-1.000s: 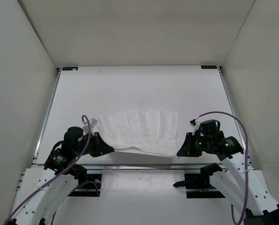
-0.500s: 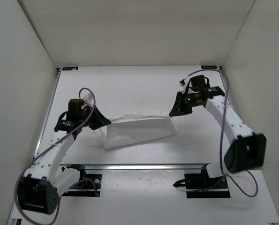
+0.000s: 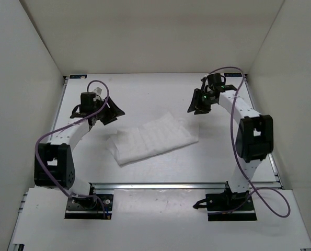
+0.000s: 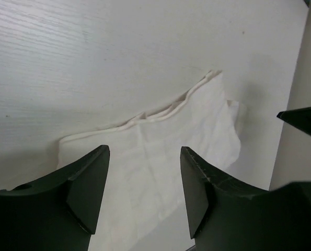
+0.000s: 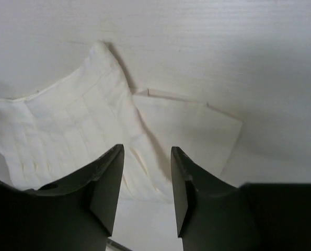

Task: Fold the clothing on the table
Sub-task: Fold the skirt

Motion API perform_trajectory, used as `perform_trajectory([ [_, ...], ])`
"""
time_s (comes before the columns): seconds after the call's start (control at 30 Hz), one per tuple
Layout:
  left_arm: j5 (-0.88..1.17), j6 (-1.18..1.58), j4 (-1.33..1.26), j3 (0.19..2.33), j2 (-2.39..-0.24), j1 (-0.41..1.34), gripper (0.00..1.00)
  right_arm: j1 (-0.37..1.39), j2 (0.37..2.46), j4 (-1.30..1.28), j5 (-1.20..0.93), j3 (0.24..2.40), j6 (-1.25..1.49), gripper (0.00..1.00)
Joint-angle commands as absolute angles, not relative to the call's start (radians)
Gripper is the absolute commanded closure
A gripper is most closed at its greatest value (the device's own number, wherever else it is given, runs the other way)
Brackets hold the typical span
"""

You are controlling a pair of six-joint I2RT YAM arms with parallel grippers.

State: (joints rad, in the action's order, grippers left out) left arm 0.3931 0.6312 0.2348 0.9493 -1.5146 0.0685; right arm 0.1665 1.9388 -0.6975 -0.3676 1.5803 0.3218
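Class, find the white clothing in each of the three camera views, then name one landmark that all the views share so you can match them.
Top external: the clothing lies slantwise at the centre of the picture.
Left wrist: lower centre, spreading toward the right.
Right wrist: left and centre, with a smoother layer jutting out on the right.
Shared landmark: the white table beneath it, bare around the clothing in every view.
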Motion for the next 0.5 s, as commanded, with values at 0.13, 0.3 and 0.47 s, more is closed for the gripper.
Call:
perform_trajectory([
  [0.13,0.388,0.644,0.253,0.774,-1.215,0.101,0.3,0.097,1.592,-0.522,-0.382,1.179,0.351,0.54],
  [0.3,0.351,0.661,0.322,0.617,-1.039,0.13,0.29,0.066,1.496,-0.358,-0.494,0.902,0.415,0.47],
  [0.47,0.293,0.69,0.33,0.45,-0.93,0.164,0.28,0.1,1.537,-0.226,-0.563,0.812,0.515,0.42],
])
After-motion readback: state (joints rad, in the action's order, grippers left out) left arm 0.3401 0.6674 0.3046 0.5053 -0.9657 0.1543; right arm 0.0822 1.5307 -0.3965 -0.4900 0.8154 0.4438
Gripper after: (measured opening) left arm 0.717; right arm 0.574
